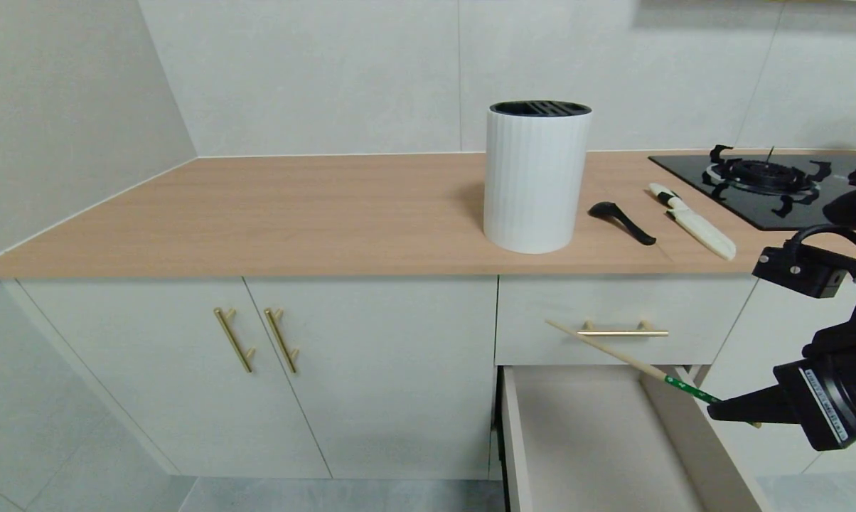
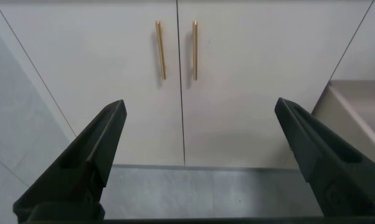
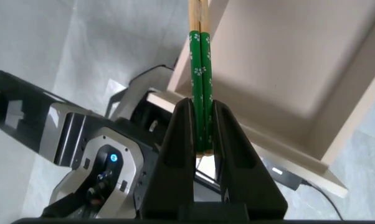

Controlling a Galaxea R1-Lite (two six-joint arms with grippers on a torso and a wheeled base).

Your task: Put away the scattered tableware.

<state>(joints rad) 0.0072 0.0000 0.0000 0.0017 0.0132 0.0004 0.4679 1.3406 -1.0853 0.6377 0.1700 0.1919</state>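
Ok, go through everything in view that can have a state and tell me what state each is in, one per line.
Lower drawer: pulled open.
Upper drawer: shut.
Cabinet doors: shut.
Right gripper: shut on the chopsticks.
Chopsticks: held slanting above the lower drawer.
Left gripper: open, holding nothing.
White holder: upright on the counter.
Black spoon: lying on the counter.
Knife: lying on the counter.

Right gripper (image 1: 716,411), 4 o'clock: matte black, white printed band (image 1: 822,412) behind. Black cable loop (image 1: 826,231), two silver screws (image 1: 795,270) at 3 o'clock. Left gripper (image 2: 199,107): dark-grey tapered fingers (image 2: 100,146).
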